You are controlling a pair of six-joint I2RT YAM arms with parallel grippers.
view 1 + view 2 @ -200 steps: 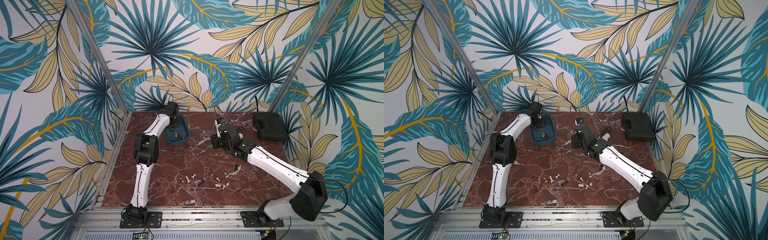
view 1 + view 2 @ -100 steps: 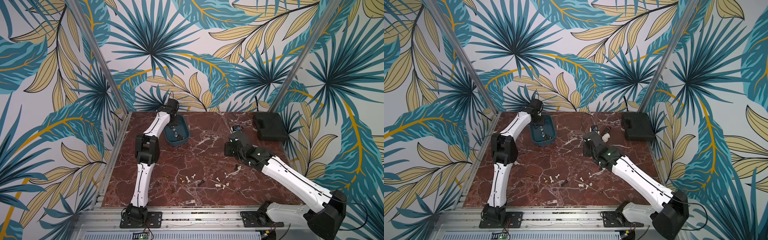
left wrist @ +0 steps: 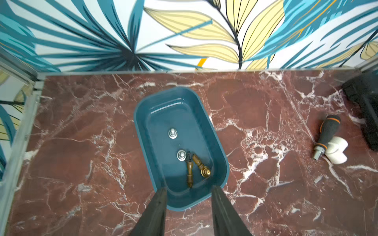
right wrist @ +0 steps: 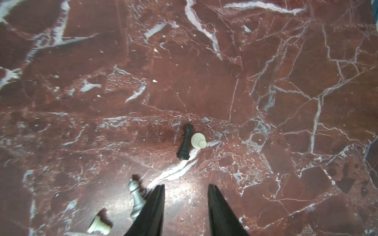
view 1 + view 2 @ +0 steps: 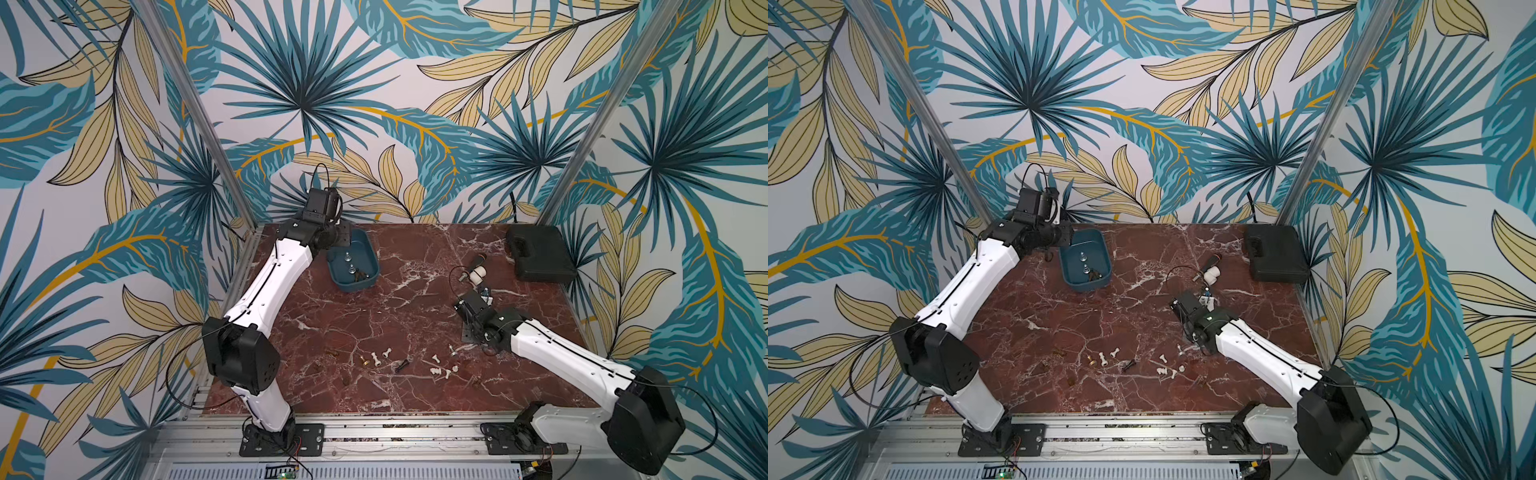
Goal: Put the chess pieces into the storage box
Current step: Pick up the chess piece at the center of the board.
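The teal storage box (image 5: 372, 253) (image 5: 1105, 259) (image 3: 143, 126) stands at the back left. In it two silver chess pieces (image 3: 172, 133) stand upright and two gold-brown ones (image 3: 201, 166) lie flat. My left gripper (image 3: 189, 189) hangs open over the box's near end with nothing between its fingers; in both top views it sits at the box's far left rim (image 5: 338, 237) (image 5: 1065, 237). Several loose pieces (image 5: 435, 358) (image 5: 1163, 358) lie near the front. My right gripper (image 4: 186, 187) (image 5: 469, 334) is open and empty, low beside a silver piece (image 4: 135, 196). A black piece (image 4: 185, 143) and a white one (image 4: 198, 140) lie ahead of it.
A flat black case (image 5: 540, 253) (image 5: 1277, 255) sits in the back right corner. A black-handled tool (image 5: 478, 261) (image 3: 327, 132) and a white elbow fitting (image 5: 478, 274) (image 3: 337, 150) lie left of it. Walls close in the table at the back and sides.
My right arm has swung back from the table's middle toward the near right and come down by the loose pieces. The left arm has stayed at the box.
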